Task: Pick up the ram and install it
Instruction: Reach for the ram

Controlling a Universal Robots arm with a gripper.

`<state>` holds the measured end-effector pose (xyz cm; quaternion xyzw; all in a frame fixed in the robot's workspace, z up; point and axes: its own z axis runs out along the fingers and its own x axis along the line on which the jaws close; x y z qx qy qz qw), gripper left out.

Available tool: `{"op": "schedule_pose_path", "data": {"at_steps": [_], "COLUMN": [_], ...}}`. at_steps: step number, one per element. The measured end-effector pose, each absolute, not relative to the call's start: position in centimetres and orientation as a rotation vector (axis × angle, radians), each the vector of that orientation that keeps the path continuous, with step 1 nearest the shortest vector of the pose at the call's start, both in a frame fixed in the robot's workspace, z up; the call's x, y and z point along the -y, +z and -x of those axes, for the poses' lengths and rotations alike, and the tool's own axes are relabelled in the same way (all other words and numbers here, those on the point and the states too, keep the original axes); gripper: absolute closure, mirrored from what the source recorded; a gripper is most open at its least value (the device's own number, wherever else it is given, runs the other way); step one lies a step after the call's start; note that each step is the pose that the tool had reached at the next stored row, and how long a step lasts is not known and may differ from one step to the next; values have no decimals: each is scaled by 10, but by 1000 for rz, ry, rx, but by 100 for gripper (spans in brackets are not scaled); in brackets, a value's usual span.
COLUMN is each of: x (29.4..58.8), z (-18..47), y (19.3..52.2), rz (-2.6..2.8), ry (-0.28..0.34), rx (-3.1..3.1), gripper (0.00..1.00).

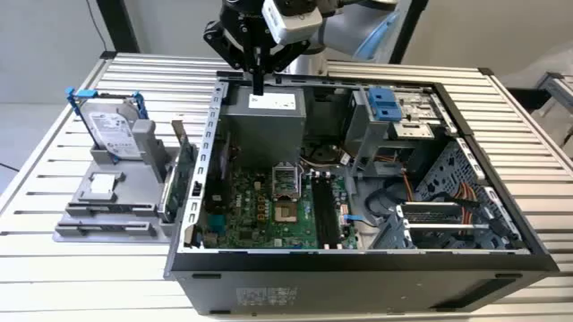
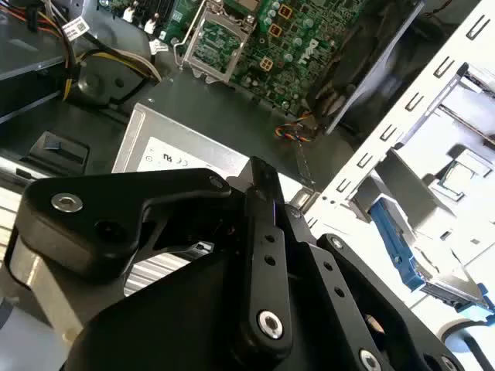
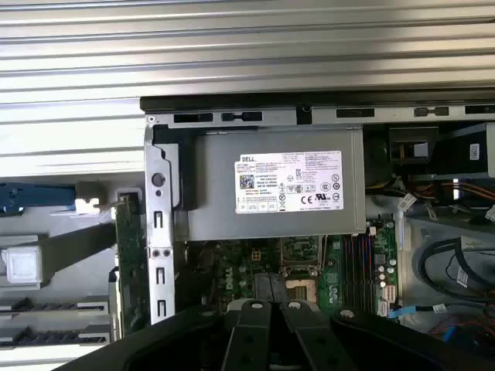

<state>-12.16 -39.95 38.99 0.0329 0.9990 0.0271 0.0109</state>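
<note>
Gripper (image 1: 257,79): fingers closed together, empty, hanging over the power supply (image 1: 265,111).
Ram (image 1: 166,196): seemingly on edge in the rack (image 1: 107,225) outside the case (image 1: 358,261), beside the green card (image 1: 185,171); upright, so its top edge can be pinched.
Stage: not yet picked.

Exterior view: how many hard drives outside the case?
1. The hard drive stands upright in the grey holder at the exterior view's left, beside the case.
</note>
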Motion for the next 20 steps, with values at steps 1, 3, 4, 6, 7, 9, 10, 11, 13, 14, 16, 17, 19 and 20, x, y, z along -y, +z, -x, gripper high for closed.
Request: {"op": "schedule_pose_path", "data": {"at_steps": [1,3,4,6,7,9,10,11,13,14,16,17,19,20], "x": [399,399,399,399,399,399,399,399,399,399,399,399,399,399], "z": [122,122,122,122,122,122,122,123,125,126,128,130,133,135], "y": [390,390,390,390,390,390,390,390,390,390,390,390,390,390], "rz": [-102,-102,-103,-103,-102,-102,-103,-103,-103,-102,-103,-102,-103,-103], "ry": [85,84,84,84,84,84,85,85,84,84,84,84,84,84], "rx": [-3117,-3117,-3117,-3117,-3117,-3117,-3117,-3117,-3117,-3117,-3117,-3117,-3117,-3117], "gripper": [100,100,100,100,100,100,100,100,100,100,100,100,100,100]}}
